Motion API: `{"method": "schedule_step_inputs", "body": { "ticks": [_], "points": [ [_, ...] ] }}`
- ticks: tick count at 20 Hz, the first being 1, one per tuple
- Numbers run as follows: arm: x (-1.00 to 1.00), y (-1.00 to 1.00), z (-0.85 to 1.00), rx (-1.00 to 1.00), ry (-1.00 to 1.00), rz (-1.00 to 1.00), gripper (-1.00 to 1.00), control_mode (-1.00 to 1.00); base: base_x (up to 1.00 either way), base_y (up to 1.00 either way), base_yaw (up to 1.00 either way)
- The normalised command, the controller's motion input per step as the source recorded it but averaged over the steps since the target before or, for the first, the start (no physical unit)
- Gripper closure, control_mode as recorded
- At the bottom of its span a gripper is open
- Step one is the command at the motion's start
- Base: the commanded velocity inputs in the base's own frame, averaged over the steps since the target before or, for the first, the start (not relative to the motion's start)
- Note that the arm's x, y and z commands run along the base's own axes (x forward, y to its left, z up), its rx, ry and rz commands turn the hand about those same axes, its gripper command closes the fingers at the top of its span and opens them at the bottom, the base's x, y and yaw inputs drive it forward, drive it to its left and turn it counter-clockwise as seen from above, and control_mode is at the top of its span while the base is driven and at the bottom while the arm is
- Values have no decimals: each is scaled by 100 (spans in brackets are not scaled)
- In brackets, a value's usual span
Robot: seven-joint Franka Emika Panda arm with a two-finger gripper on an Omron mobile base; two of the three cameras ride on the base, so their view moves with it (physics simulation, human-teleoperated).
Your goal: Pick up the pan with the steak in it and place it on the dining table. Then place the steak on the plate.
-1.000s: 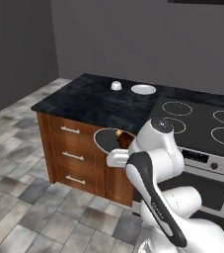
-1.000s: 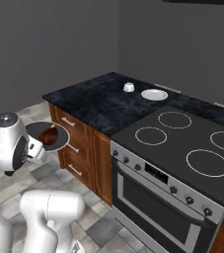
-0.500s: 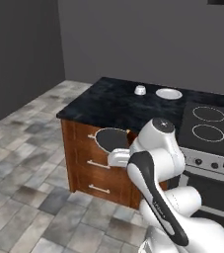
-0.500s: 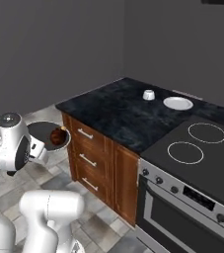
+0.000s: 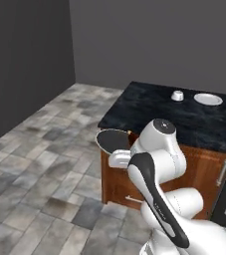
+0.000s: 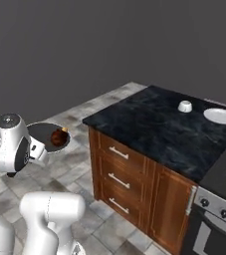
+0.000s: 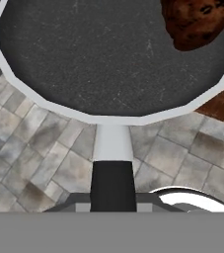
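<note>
I am holding the pan (image 7: 108, 54) by its black handle (image 7: 112, 185), my fingers pressed shut on the grip, and carrying it out over the grey tiled floor (image 5: 40, 149). The steak (image 7: 197, 22) is lying inside the pan, against the far rim, seen from the hand. From the right base view, the pan (image 6: 47, 137) is hanging in the air just off the end of the dining table (image 6: 149, 124), level with or a little below its worktop, with the steak (image 6: 59, 138) sitting toward the side nearest the wooden drawers (image 6: 117, 179). From the left base view, the pan (image 5: 113, 139) is showing beside the table's (image 5: 184, 117) near corner, partly hidden by my arm. The plate (image 6: 220, 115) is resting far along the black stone worktop, well apart from the pan, with a small white bowl (image 6: 185, 106) just beside it. The same plate (image 5: 207, 98) and bowl (image 5: 177, 95) are standing near the table's back edge.
</note>
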Motion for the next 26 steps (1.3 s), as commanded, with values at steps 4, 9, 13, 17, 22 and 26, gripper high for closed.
{"method": "schedule_step_inputs", "body": {
  "ticks": [4, 9, 13, 17, 22, 26],
  "points": [
    [0, 0, 0, 0, 0, 0, 100, 100, 22, 100, -9],
    [0, 0, 0, 0, 0, 0, 100, 100, 20, 100, -8],
    [0, 0, 0, 0, 0, 0, 100, 100, 21, 100, -8],
    [0, 0, 0, 0, 0, 0, 100, 100, 23, 100, -8],
    [0, 0, 0, 0, 0, 0, 100, 100, 25, 100, -9],
    [0, 0, 0, 0, 0, 0, 100, 100, 11, 100, -9]
  ]
}}
